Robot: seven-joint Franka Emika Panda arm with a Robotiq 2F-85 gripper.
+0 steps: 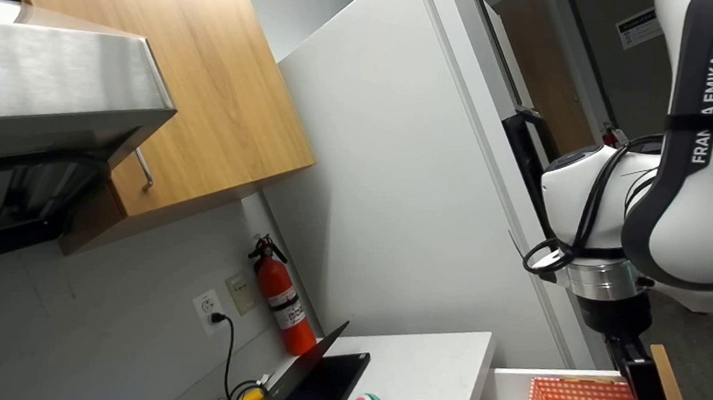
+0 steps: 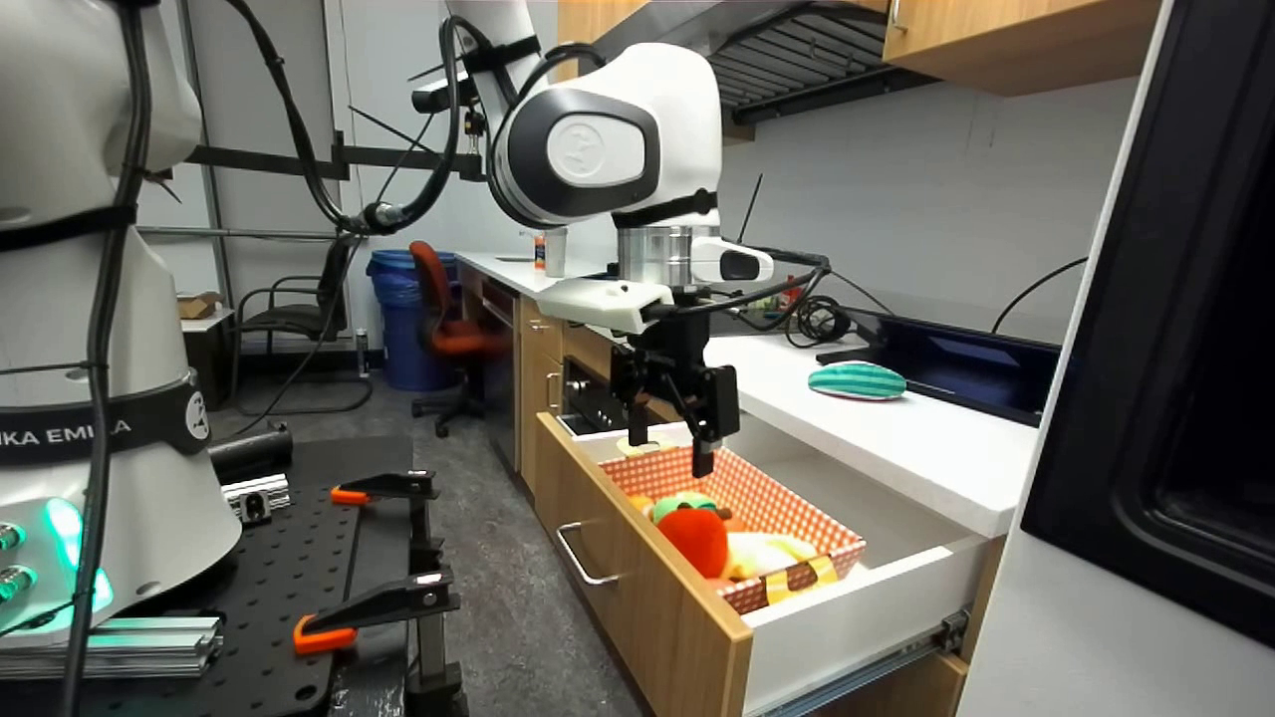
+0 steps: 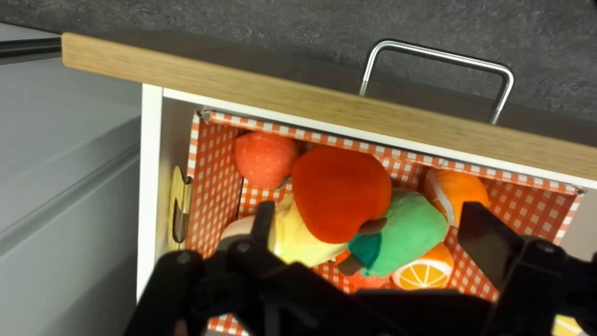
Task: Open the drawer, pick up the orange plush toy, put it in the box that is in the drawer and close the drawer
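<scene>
The drawer (image 2: pixel 647 558) stands pulled out, its tan rim (image 3: pixel 261 88) crossing the wrist view. Inside it sits the box (image 3: pixel 212 182), red-and-white checked, holding several soft fruit toys. Of these, the round orange-red one on top best fits a plush apple (image 3: pixel 340 191); it has a brown stem and leans on a green toy (image 3: pixel 406 233) and a yellow one (image 3: pixel 298 233). In an exterior view it also shows as a red ball (image 2: pixel 694 541). Over the box hangs my gripper (image 3: pixel 371 212), open, fingers wide apart with nothing between them, clear of the toys in an exterior view (image 2: pixel 670 443).
The drawer's metal handle (image 3: pixel 438 51) faces the floor side. Beside the drawer runs a white countertop (image 2: pixel 877 453) carrying a watermelon toy (image 2: pixel 857 380) and a dark screen (image 2: pixel 956 368). A fire extinguisher (image 1: pixel 284 309) stands by the wall. Clamps (image 2: pixel 379 612) jut from the black robot table.
</scene>
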